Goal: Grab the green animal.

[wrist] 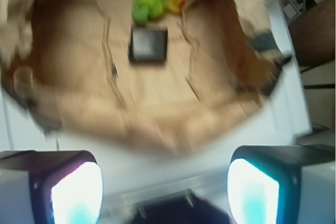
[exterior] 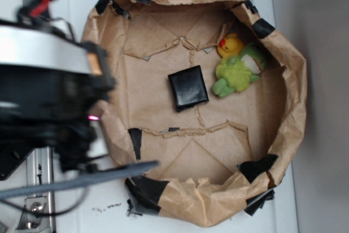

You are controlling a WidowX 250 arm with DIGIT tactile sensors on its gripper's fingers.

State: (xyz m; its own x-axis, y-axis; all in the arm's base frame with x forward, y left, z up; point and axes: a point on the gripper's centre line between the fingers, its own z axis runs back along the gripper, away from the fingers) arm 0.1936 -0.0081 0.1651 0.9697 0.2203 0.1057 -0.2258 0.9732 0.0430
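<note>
Hovering outside the brown paper basin (wrist: 247,14), the gripper (wrist: 165,190) has its jaws spread wide and empty, both pads glowing in a blurred wrist view. Inside the basin, the green animal (exterior: 238,73) lies against the far wall, touching a yellow duck (exterior: 230,45), just beyond the black square pad (exterior: 188,87); a white table (exterior: 322,102) lies beneath.
</note>
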